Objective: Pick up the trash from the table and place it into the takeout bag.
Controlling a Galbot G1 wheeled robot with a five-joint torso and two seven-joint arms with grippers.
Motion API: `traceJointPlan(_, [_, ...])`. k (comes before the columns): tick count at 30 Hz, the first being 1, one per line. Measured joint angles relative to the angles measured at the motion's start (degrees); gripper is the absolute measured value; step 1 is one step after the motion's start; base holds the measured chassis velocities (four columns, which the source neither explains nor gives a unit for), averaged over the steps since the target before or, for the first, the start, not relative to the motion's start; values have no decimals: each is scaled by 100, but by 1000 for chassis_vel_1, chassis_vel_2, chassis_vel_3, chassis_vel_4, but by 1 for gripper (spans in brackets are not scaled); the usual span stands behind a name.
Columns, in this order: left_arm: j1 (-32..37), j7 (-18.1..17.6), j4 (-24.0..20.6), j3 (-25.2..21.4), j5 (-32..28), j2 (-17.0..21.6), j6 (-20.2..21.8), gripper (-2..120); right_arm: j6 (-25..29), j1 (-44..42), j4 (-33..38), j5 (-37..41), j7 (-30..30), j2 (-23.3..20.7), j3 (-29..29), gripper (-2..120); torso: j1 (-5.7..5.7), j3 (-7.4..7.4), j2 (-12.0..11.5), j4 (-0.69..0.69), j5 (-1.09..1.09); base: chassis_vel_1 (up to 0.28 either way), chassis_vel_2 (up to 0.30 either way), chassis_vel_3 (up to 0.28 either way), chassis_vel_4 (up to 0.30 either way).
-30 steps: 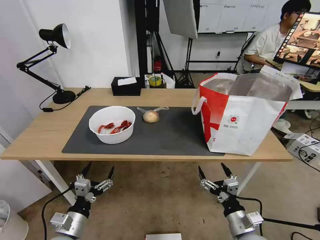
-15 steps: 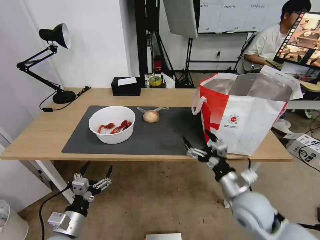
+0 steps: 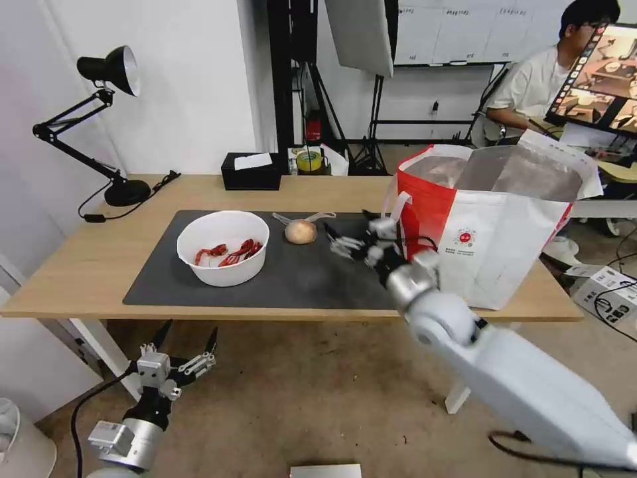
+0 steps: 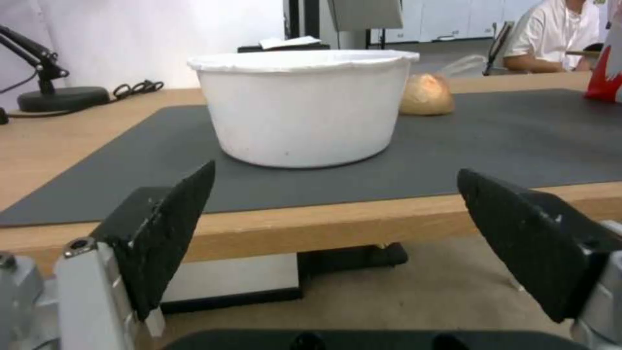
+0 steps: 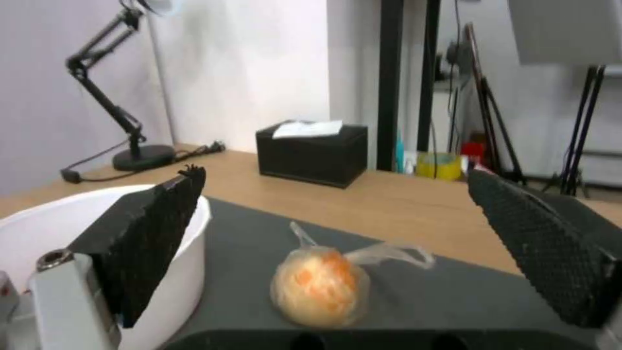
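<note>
Head view showed the tan ball in its clear bag (image 3: 301,231) on the dark mat, just beside the right gripper (image 3: 350,234), whose fingers were spread and empty. The white bowl (image 3: 223,248) held red shells (image 3: 229,253); the takeout bag (image 3: 488,226) stood open on the table (image 3: 79,265). The left gripper (image 3: 186,338) hung below the table edge, fingers apart.

Right wrist view framed the bagged ball (image 5: 319,284) between wide-open fingers (image 5: 152,233).

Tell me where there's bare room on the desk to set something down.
Free: the grey mat between the white bowl and the takeout bag, and bare wood between the lamp base and the mat's edge. Crowded: mid-mat, where the open right gripper hovers beside the bagged ball.
</note>
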Motion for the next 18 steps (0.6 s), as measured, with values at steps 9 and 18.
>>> traceJointPlan(9, [-9,77,71,-25,-79,2,-26,100,-339,1234,-2224,282,174,1496,-768,100,-1,0,0,1,0,0,0,0,0])
traceJointPlan(18, [36,162,50,-164,-217,69,-53,100,-769,1754,-3917,-53,-138,2477,-816,100,-1,-1,0,1,1,0,0,0,0])
